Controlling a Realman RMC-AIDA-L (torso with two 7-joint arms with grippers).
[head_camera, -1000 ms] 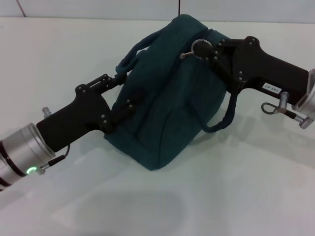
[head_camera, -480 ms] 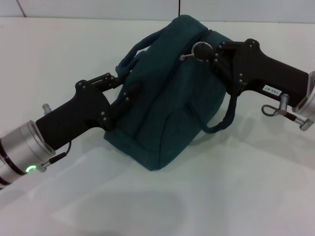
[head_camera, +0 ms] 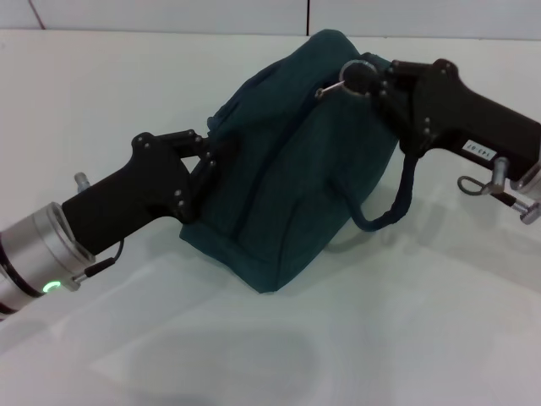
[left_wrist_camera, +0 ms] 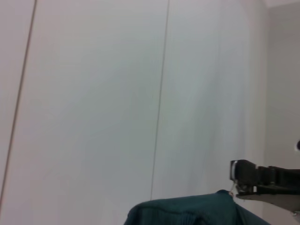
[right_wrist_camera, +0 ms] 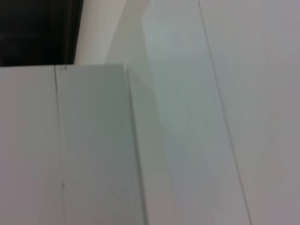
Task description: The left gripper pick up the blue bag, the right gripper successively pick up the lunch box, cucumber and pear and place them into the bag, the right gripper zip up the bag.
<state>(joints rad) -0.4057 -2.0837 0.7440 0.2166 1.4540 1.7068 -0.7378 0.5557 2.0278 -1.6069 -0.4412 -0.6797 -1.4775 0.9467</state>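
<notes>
Two grippers meet at the blue bag point(head_camera: 296, 178), which sits in the middle of your head view on the white table point(head_camera: 254, 355). The left gripper point(head_camera: 207, 161) reaches in from the lower left of the frame and presses into the bag's left side, where the fabric folds in around its tips. You can take it as still closing on the cloth there, though the tips themselves are half buried in the folds.

The right gripper point(head_camera: 359, 78) comes in from the right edge and ends at the bag's upper right corner, near the top of the frame. Its tip is against a small round zipper pull point(head_camera: 348, 74), with a thin metal tab poking out toward the left. Those jaws are pinched on the pull, not only touching it.

The bag looks dark teal, soft and bulging, tilted so its top leans toward the upper right. One carrying strap point(head_camera: 393, 203) hangs in a loop down the right side, below the right gripper's body, and its lower end rests close to the table.

Your left wrist view catches only the top edge of the bag point(left_wrist_camera: 187, 211) in the lower part of the frame, with the other arm's dark gripper point(left_wrist_camera: 262, 180) at the lower right edge. Your right wrist view shows pale panels and a dark area at the upper left.
</notes>
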